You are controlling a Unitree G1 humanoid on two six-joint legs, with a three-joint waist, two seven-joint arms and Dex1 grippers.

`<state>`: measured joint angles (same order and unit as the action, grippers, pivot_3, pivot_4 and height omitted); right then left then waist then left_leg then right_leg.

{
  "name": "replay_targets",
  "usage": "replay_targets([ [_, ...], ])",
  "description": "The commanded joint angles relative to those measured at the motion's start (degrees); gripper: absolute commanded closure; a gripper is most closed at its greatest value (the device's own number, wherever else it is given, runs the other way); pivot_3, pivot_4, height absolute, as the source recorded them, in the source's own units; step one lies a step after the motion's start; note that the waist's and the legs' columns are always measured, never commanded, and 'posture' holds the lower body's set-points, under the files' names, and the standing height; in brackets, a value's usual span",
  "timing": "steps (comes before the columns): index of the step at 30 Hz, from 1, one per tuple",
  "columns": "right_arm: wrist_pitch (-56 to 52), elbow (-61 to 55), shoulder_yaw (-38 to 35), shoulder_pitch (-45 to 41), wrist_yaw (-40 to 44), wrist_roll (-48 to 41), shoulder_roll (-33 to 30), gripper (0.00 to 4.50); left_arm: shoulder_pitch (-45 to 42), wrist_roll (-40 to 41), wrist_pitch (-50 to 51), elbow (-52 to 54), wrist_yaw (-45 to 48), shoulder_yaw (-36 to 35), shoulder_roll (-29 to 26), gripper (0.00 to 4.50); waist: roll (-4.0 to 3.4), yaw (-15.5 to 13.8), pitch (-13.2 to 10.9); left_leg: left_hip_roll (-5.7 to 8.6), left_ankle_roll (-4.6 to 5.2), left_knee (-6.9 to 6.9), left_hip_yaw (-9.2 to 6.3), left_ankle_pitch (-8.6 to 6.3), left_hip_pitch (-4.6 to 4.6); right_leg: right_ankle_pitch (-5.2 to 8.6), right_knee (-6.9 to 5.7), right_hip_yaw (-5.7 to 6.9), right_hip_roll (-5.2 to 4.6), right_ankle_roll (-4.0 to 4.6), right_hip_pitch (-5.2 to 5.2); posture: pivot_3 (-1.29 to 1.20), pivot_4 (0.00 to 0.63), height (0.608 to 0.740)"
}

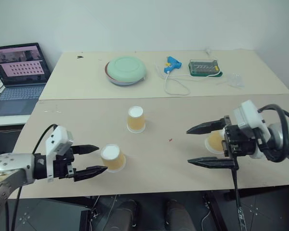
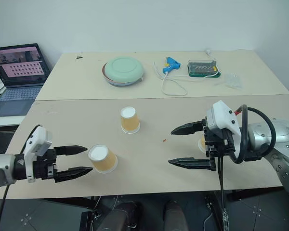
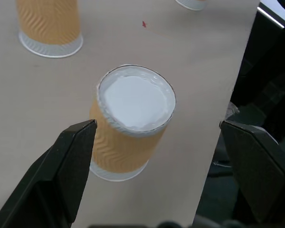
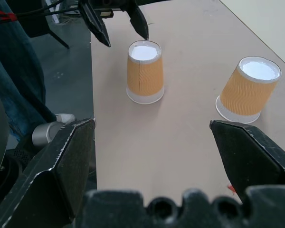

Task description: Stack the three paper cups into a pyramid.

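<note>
Two sets of jaws spread wide, holding nothing: left gripper [image 1: 94,160] just beside the near-left cup [image 1: 112,158], right gripper [image 1: 202,145] in front of the near-right cup [image 1: 215,142]. Third cup [image 1: 136,119] mid-bench [image 1: 164,163], upturned. Likely light, thin, crushable; best pinched gently across the ribbed sides.
</note>
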<state>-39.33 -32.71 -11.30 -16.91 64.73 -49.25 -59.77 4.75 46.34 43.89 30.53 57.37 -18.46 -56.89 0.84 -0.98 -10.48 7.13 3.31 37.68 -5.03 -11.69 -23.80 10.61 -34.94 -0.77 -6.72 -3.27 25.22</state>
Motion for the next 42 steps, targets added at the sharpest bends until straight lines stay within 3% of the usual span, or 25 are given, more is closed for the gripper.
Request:
replay_targets([
  [1, -0.5, -2.9, -2.8, 0.2, -1.9, -1.9, 0.0, 0.00, -3.5, -3.6, -3.5, -2.5, 1.9, 4.8, 0.3, 0.09, 0.00, 0.0, 0.0, 0.00, 0.00, 0.00, 0.01, 0.00, -0.02, -0.01, 0.00, 0.00, -0.01, -0.01, 0.02, 0.00, 0.150, 0.740],
  [16, -0.9, -6.6, -7.0, 2.8, -7.3, -5.8, -0.2, 0.00, -10.7, -7.0, -5.8, -7.8, 5.2, 10.4, 1.2, 0.09, 0.01, 0.2, 0.0, -0.01, 0.01, 0.00, 0.05, 0.00, -0.01, -0.04, 0.01, -0.02, 0.03, -0.03, 0.03, 0.00, 0.150, 0.740],
  [19, -0.4, -6.5, -6.8, 3.1, -7.6, -4.9, -0.1, 0.00, -11.0, -7.3, -6.0, -8.2, 5.4, 10.6, 1.3, 0.78, 0.01, 0.2, 0.0, -0.02, 0.01, 0.00, 0.05, 0.00, -0.01, -0.04, 0.00, -0.02, 0.03, -0.03, 0.03, 0.00, 0.150, 0.740],
  [21, -0.1, -6.4, -6.8, 3.2, -7.6, -4.8, 0.0, 0.00, -11.3, -7.5, -5.9, -8.3, 5.5, 10.8, 1.2, 1.59, 0.01, 0.2, 0.0, -0.01, 0.01, 0.00, 0.05, 0.00, -0.01, -0.04, 0.00, -0.02, 0.03, -0.03, 0.03, 0.00, 0.150, 0.740],
  [23, 0.2, -6.2, -6.8, 3.3, -7.6, -4.5, 0.0, 0.00, -11.7, -7.7, -5.8, -8.5, 5.5, 10.9, 1.3, 2.11, 0.01, 0.2, 0.0, -0.01, 0.01, 0.00, 0.05, 0.00, -0.01, -0.04, 0.01, -0.02, 0.04, -0.03, 0.02, 0.00, 0.150, 0.740],
  [30, 1.0, -5.8, -6.5, 3.6, -7.8, -3.0, 0.3, 0.00, -13.6, -8.8, -6.4, -9.2, 6.0, 12.1, 1.9, 2.23, 0.01, 0.2, 0.0, -0.02, 0.01, 0.01, 0.06, 0.00, 0.01, -0.04, -0.01, -0.02, 0.04, -0.03, 0.01, 0.00, 0.150, 0.740],
  [33, 1.1, -4.8, -5.6, 2.3, -8.5, -2.1, 0.6, 0.00, -19.1, -9.6, -6.6, -11.0, 6.2, 15.7, 4.5, 2.23, 0.01, 0.0, 0.0, -0.01, 0.01, 0.01, 0.06, 0.00, 0.02, -0.05, -0.01, -0.02, 0.06, -0.04, 0.00, 0.00, 0.150, 0.740],
  [42, 1.0, -4.2, -5.8, 1.7, -8.9, -0.9, 0.8, 0.00, -37.4, -15.6, -9.7, -22.7, 8.9, 30.1, 20.0, 2.23, 0.09, -0.6, 0.0, 0.02, 0.04, 0.14, 0.23, 0.02, 0.00, -0.23, 0.00, -0.04, 0.19, 0.00, -0.05, 0.00, 0.150, 0.740],
])
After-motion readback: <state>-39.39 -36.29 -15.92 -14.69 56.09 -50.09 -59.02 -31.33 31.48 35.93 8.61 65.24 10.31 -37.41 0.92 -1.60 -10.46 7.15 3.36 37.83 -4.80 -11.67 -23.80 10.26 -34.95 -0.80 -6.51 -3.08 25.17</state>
